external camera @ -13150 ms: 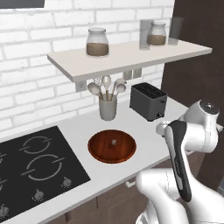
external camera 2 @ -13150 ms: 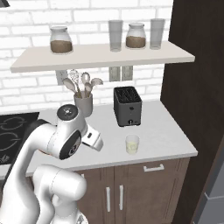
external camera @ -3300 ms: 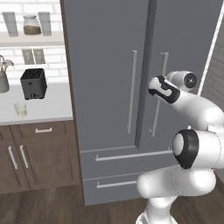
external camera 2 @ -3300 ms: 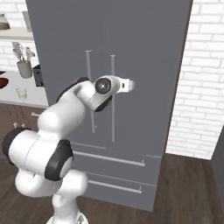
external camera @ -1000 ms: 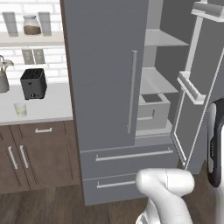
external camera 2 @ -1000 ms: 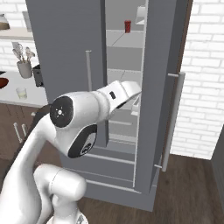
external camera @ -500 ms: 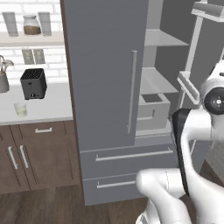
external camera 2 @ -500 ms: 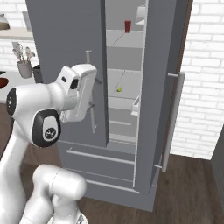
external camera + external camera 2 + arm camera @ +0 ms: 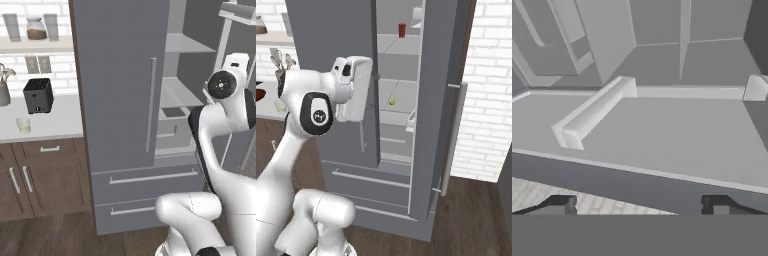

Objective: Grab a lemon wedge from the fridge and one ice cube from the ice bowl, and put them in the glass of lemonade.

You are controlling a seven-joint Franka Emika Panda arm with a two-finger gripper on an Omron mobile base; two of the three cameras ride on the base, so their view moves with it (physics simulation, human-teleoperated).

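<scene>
In the left base view I see the fridge (image 9: 120, 100), right door swung open, and the glass of lemonade (image 9: 23, 124) on the counter. My right base view shows the lemon wedge (image 9: 392, 101) on a middle shelf. Through the hand view, the gripper (image 9: 640, 204) stands spread wide, empty.

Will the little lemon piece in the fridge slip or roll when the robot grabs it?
Probably. The lemon wedge looks tiny and rounded on its fridge shelf, so a nudge may roll it. It is likely light. The open tool is far wider than it, so it must close a lot.
</scene>
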